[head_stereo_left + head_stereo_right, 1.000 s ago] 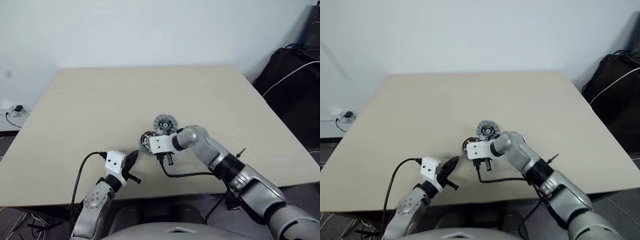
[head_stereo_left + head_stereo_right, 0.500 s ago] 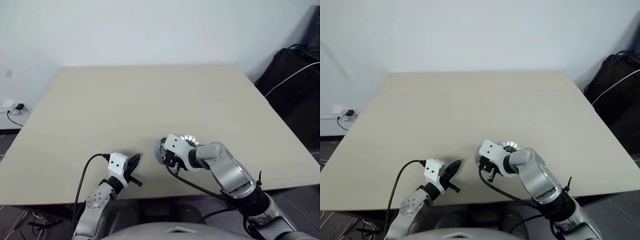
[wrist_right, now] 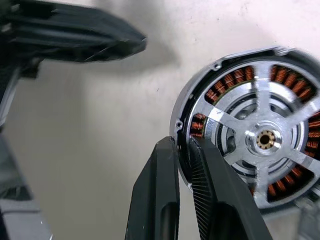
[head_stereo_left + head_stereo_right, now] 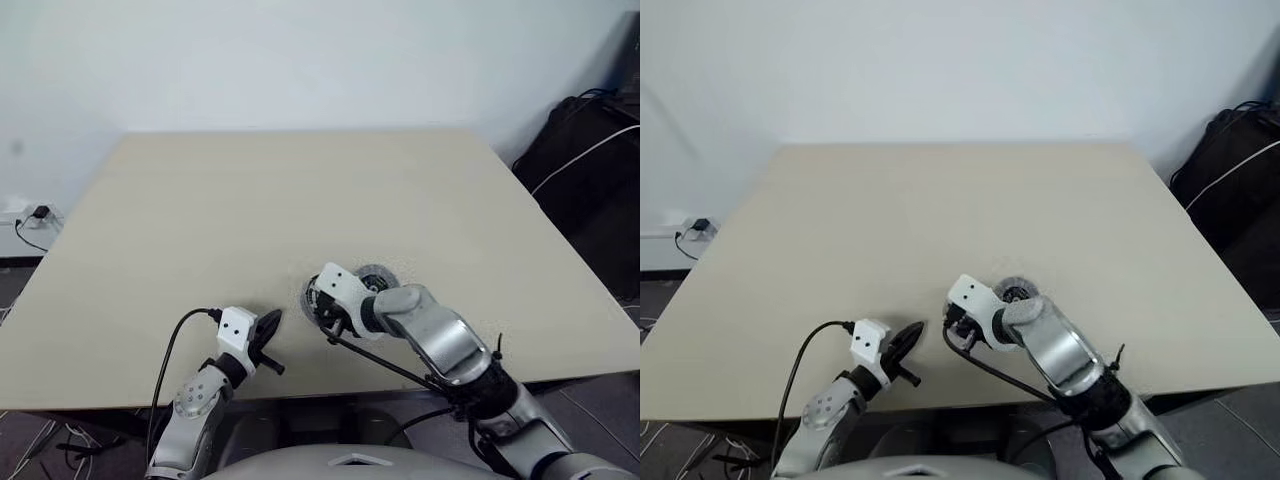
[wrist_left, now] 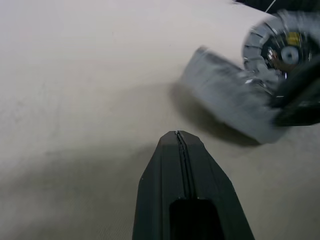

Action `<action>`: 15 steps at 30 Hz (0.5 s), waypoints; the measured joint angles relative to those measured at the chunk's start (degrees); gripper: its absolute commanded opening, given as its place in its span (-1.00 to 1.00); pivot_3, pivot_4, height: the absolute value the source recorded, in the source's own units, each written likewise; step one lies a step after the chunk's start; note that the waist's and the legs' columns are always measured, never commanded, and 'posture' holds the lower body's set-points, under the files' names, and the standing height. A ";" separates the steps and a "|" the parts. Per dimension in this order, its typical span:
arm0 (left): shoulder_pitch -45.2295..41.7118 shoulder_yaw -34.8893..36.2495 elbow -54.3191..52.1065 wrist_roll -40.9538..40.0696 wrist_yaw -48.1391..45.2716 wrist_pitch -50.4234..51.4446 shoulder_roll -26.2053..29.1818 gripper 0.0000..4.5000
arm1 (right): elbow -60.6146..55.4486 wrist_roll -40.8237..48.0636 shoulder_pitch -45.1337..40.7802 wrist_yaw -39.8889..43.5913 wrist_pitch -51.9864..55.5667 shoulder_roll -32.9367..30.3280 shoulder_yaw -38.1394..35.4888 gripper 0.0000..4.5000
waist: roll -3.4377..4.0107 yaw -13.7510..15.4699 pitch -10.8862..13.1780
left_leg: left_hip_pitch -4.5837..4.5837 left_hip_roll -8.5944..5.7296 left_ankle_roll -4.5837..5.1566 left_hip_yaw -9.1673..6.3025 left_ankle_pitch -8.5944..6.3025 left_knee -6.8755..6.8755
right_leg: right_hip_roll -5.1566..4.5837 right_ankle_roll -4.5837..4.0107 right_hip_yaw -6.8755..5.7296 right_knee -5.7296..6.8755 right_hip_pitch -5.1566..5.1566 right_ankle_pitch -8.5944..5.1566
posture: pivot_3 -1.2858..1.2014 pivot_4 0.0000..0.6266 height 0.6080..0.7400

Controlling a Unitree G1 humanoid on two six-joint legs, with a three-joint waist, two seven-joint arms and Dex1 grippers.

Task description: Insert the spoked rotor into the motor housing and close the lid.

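My right gripper (image 3: 182, 142) is shut on the rim of the motor housing (image 3: 200, 123), a ring of copper windings. The spoked rotor (image 3: 265, 139) sits inside it, silver spokes and hub facing the wrist camera. In the head views the housing (image 4: 311, 297) is held tilted just over the table near its front edge. Behind that wrist the lid (image 4: 380, 276) lies on the table, silver with a dark centre (image 5: 285, 50). My left gripper (image 4: 268, 322) is shut and holds nothing. It hovers a short way left of the housing, its tips (image 5: 178, 137) pointing toward it.
The beige table (image 4: 250, 200) stretches bare toward the wall. A black bag with a white cable (image 4: 590, 170) stands off the table's right side. A wall socket with a plug (image 4: 35, 215) is low at the left.
My right wrist has rolled and drawn back toward the table's front edge with the housing. The lid now shows nearer and further right. The left gripper has sunk slightly.
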 measured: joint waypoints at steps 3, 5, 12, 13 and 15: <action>0.02 0.03 0.23 0.00 0.01 -0.75 -0.07 -1.00 | 4.68 0.60 -0.89 -2.12 -2.06 2.51 0.48 -0.95 | 0.00 -0.04 0.00 | 0.00 -0.01 -0.01 0.01 0.01 0.00 | 0.00 0.02 0.01 -0.01 0.00 0.01 | 0.03 -1.00 1.00; 0.11 0.17 0.27 0.00 0.03 -0.99 -0.07 -1.00 | 6.17 1.22 -1.30 -3.15 -2.50 3.51 0.46 -0.95 | 0.00 -0.15 0.00 | 0.01 -0.01 -0.04 0.01 0.02 0.00 | 0.00 0.02 0.02 -0.01 0.01 0.02 | 0.03 -1.00 1.00; 0.31 0.56 0.35 -0.01 0.02 -1.09 0.02 -1.00 | 7.47 2.65 -2.04 -5.09 -4.29 4.18 0.61 0.05 | 0.03 -0.76 0.01 | 0.03 0.01 -0.08 0.00 0.05 0.00 | 0.02 0.10 0.04 0.02 0.01 0.08 | 0.03 -1.00 1.00; 0.34 0.70 0.35 -0.01 0.02 -1.09 0.05 -1.00 | 7.29 3.15 -2.15 -5.18 -4.31 4.21 0.39 0.05 | 0.03 -0.78 0.01 | 0.02 0.01 -0.12 0.01 0.07 -0.01 | 0.02 0.10 0.04 0.02 0.00 0.08 | 0.03 -1.00 1.00; 0.36 1.04 0.35 -0.01 0.00 -1.09 0.16 -1.00 | 6.00 4.52 -2.25 -4.95 -4.40 4.26 -0.59 0.05 | 0.05 -0.87 0.02 | 0.01 0.01 -0.11 0.00 0.07 -0.02 | 0.02 0.08 0.04 0.01 -0.02 0.07 | 0.03 -1.00 1.00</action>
